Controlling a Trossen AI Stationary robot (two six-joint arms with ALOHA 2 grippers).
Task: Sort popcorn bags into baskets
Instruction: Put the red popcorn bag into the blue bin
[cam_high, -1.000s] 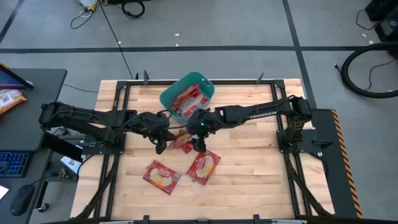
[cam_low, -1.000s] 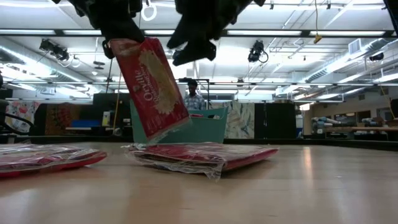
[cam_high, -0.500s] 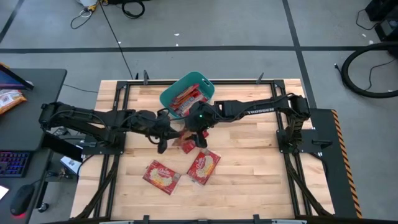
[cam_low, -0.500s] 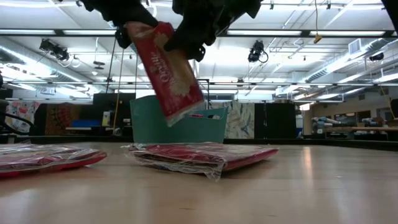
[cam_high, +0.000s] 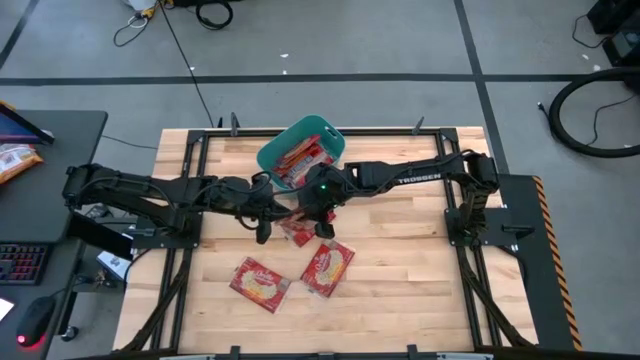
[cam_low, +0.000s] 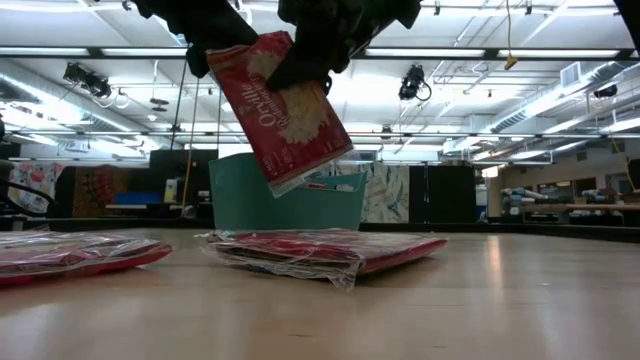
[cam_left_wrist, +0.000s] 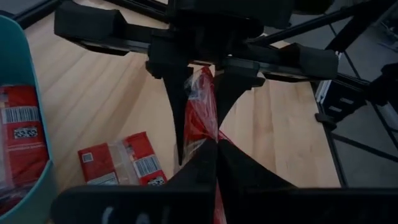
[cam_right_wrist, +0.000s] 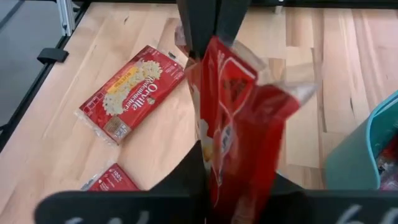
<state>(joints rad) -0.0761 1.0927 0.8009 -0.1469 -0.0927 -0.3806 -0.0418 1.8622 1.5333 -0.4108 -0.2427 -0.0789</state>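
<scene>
**Both grippers pinching one bag beside the tub**

Take the teal tub (cam_high: 301, 153) as your landmark. Just in front of it, above the table (cam_high: 400, 280), you have a red popcorn bag (cam_low: 290, 110) hanging in the air, tilted, its printed face toward the low camera. The left gripper (cam_left_wrist: 214, 140) is clamped on one edge of it — in the left wrist view its two dark fingers meet on the crinkled red film. The right gripper (cam_right_wrist: 205, 155) is closed on the same bag from the opposite side; in its own wrist view the bag stands edge-on between its fingers, and the left gripper's fingers come down onto the bag's far edge. So you are looking at one bag, held by both arms at once, near the tub's front rim but not over its opening.

Inside the tub you can see several red bags (cam_high: 299, 160) already lying.

On the table in front of the tub, below the held bag, another bag (cam_high: 296, 233) lies flat, partly hidden by the grippers. Farther from the tub, two more lie flat and side by side: one bag (cam_high: 328, 268) toward the right arm's side and one bag (cam_high: 261, 283) toward the left arm's side — both well apart from the tub.
</scene>
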